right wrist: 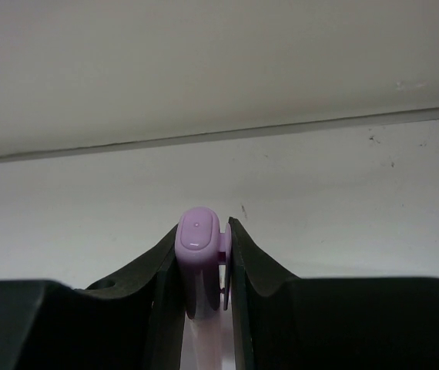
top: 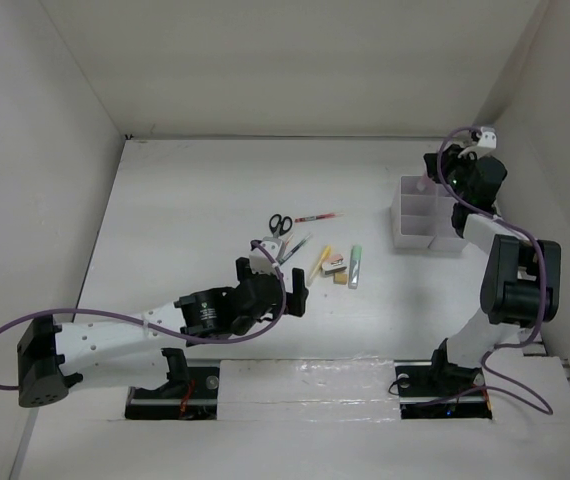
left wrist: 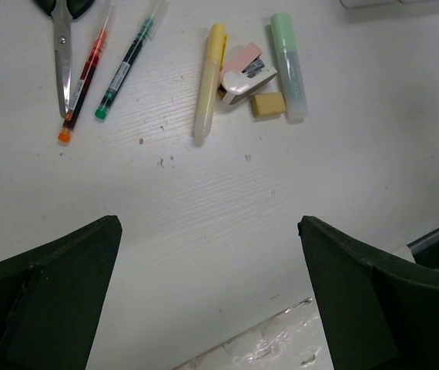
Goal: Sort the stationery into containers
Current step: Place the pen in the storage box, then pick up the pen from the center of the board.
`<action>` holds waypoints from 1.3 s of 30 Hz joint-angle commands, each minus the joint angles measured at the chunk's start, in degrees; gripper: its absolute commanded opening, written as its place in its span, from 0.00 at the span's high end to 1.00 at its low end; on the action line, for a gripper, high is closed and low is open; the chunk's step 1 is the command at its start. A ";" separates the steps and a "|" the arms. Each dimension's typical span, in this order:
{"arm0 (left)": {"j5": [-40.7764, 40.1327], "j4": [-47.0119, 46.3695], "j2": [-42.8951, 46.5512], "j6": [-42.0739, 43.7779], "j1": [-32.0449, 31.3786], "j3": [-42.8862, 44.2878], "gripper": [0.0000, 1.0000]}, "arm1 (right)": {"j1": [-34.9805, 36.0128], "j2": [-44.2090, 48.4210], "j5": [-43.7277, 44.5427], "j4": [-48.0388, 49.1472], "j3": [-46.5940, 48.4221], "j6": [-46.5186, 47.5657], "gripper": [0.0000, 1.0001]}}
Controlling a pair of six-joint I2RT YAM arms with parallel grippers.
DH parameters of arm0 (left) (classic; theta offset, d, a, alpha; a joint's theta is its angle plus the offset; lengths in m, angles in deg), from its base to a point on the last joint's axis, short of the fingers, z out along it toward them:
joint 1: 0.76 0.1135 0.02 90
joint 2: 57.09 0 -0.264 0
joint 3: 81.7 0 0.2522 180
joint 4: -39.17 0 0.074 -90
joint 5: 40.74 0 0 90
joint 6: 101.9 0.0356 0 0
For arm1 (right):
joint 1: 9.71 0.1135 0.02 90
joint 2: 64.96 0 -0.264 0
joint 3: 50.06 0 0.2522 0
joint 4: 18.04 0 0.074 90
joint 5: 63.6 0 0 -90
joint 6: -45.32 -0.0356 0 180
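Observation:
The stationery lies in a loose row mid-table: black-handled scissors [top: 280, 222], a thin red pen [top: 315, 217], a green-tipped pen [top: 295, 245], a yellow marker [top: 319, 263], a white-pink stapler [top: 335, 264], a small yellowish block [top: 339, 279] and a light green marker [top: 355, 266]. My left gripper [top: 270, 280] is open and empty just in front of them. Its wrist view shows the scissors [left wrist: 61, 46], red pen [left wrist: 87, 73], yellow marker [left wrist: 209, 81], stapler [left wrist: 244, 73], block [left wrist: 268, 104] and green marker [left wrist: 289, 65] beyond the fingers [left wrist: 58, 285]. My right gripper [top: 445, 165] is shut on a pale pink marker [right wrist: 199, 239] above the white organizer box [top: 425, 215].
White walls enclose the table on the left, back and right. The organizer box stands near the right wall. A taped seam [left wrist: 281, 339] runs along the table close to the arm bases.

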 commanded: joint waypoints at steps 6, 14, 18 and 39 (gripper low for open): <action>0.14 -1.78 1.80 1.22 -0.19 0.35 0.00 | -0.20 -1.22 -0.21 5.38 -0.06 0.43 0.81; 0.14 -1.25 1.80 1.22 -0.19 0.35 0.00 | -0.20 1.76 -0.83 6.88 -2.26 0.43 0.25; -1.18 -1.25 1.80 -0.44 -0.19 0.35 0.00 | 1.64 6.06 -0.22 6.88 -3.75 0.43 0.00; 2.25 -6.61 -36.16 13.79 7.54 18.63 0.02 | 20.37 47.28 8.67 -29.85 -10.08 5.18 0.00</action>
